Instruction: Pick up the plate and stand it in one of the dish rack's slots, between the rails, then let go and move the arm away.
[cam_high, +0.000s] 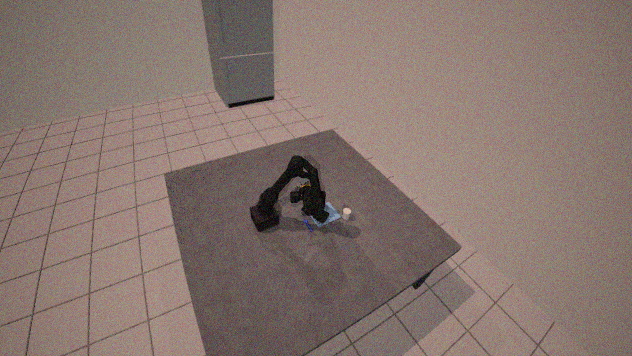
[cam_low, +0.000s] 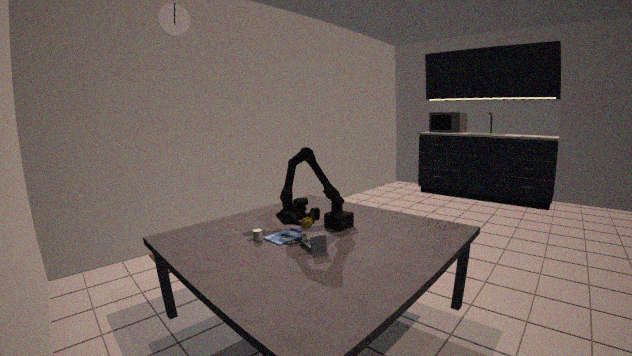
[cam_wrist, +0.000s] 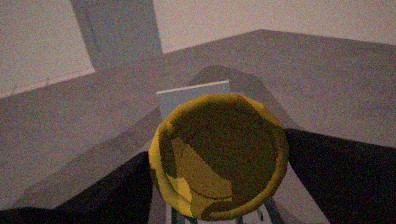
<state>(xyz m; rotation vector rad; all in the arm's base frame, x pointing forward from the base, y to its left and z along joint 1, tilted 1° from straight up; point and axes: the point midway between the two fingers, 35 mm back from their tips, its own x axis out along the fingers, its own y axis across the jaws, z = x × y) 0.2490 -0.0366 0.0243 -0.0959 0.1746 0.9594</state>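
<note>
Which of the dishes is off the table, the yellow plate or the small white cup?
The round yellow plate: the black gripper holds it above the grey table, while the small white cup stands on it.

I see the plate held in my end effector low over the dish rack, cup beside it on the worktop.

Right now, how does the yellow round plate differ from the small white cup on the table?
The yellow round plate is clamped in the gripper above the table; the small white cup stands free on the grey table. The plate is wide and shallow, the cup narrow and upright.
</note>
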